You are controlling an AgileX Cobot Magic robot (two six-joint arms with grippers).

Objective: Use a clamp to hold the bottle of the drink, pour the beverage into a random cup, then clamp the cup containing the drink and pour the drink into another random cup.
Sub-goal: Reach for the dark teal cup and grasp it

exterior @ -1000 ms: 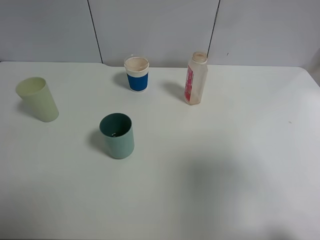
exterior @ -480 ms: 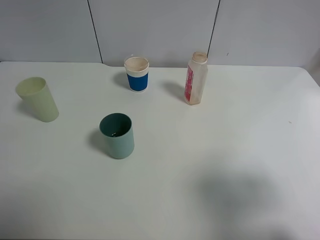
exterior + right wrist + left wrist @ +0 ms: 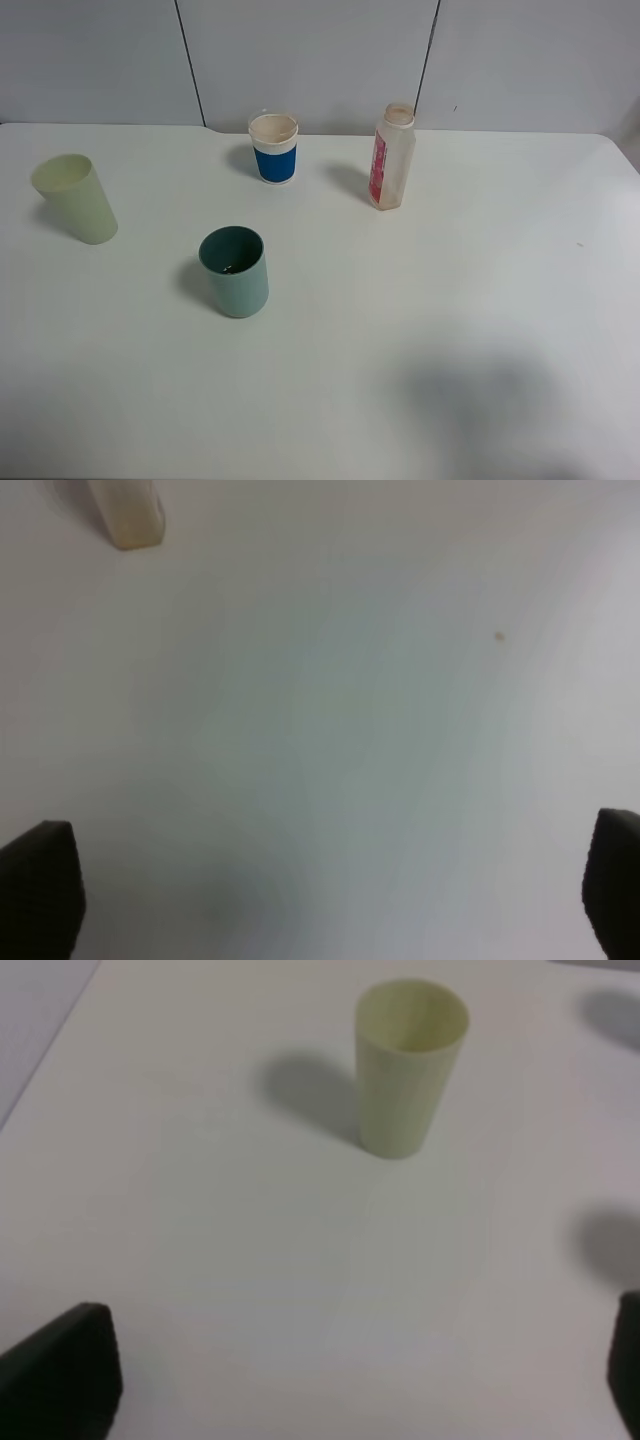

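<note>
On the white table (image 3: 450, 300), the bottle (image 3: 391, 160) stands upright at the back beside the blue-banded cup (image 3: 274, 148), with the teal cup (image 3: 235, 272) and pale green cup (image 3: 76, 198) nearer. Only the wrist views show the left hand (image 3: 345, 1380) and right hand (image 3: 328, 885), both released and grasping nothing.
</note>
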